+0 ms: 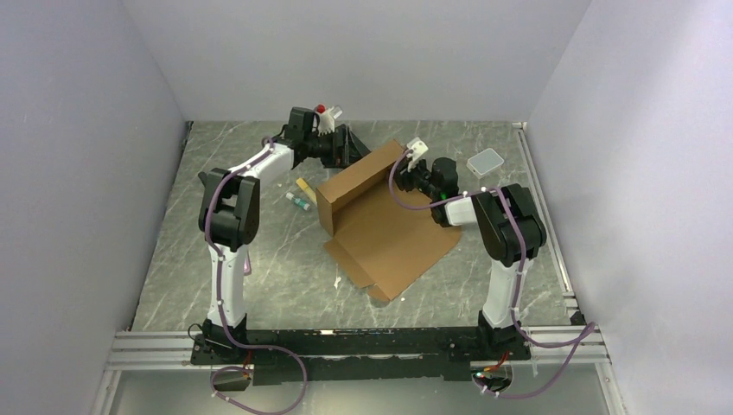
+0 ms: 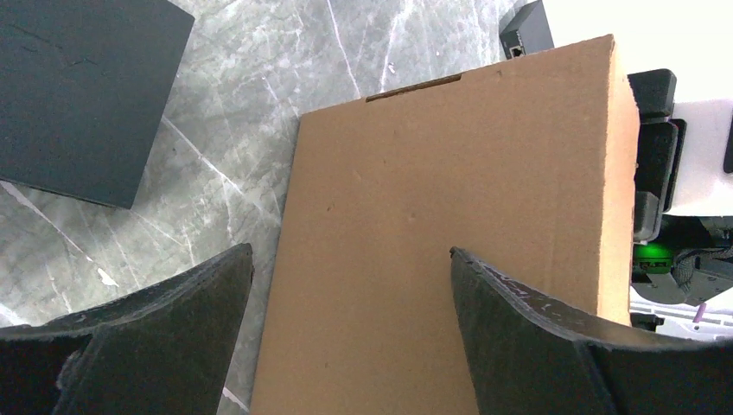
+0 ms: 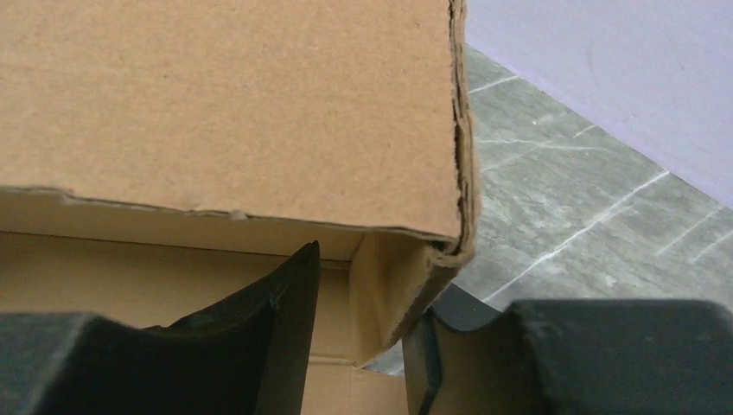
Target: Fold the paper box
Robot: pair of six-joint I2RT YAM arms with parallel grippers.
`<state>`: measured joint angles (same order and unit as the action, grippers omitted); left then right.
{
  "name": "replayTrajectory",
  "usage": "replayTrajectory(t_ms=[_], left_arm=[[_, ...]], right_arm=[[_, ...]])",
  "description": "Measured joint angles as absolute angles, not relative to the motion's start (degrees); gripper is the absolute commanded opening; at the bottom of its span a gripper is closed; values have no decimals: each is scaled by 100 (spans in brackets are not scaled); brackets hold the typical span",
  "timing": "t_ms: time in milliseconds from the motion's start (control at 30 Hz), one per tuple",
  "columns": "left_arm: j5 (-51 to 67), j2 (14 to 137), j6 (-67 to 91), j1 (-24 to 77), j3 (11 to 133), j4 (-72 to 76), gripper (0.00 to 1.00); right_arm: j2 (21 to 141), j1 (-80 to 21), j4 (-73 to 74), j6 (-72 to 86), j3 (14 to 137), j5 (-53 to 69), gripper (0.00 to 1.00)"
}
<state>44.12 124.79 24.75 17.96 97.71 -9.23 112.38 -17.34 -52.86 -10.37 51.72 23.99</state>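
- Top camera: The paper box (image 1: 380, 229) sits mid-table, half formed, its rear wall upright and its front flap flat on the marble table (image 1: 259, 277) toward the arms. The left gripper (image 1: 346, 147) hovers behind that wall; the right gripper (image 1: 404, 177) meets its right rear corner.
- Left wrist: The left gripper (image 2: 350, 252), jaws wide and holding nothing, hangs over a plain brown panel with a tab slot, a black slab (image 2: 82, 86) nearby. Bracing this panel should steady the wall.
- Right wrist: The right gripper (image 3: 367, 285), jaws part open, straddles the corner's side wall, one jaw inside and clear of it, gripping nothing. A square pinch low on the crease looks wisest, sparing the frayed edge.
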Motion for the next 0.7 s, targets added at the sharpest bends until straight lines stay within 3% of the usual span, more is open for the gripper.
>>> replayTrajectory(t_ms=[400, 700], left_arm=[[4104, 12444, 2523, 1688, 9664, -836, 93], [3420, 11804, 2412, 1577, 9428, -786, 95]], right_arm=[[11104, -1352, -5022, -888, 5170, 2694, 84], [10862, -1033, -4473, -969, 5172, 3472, 88]])
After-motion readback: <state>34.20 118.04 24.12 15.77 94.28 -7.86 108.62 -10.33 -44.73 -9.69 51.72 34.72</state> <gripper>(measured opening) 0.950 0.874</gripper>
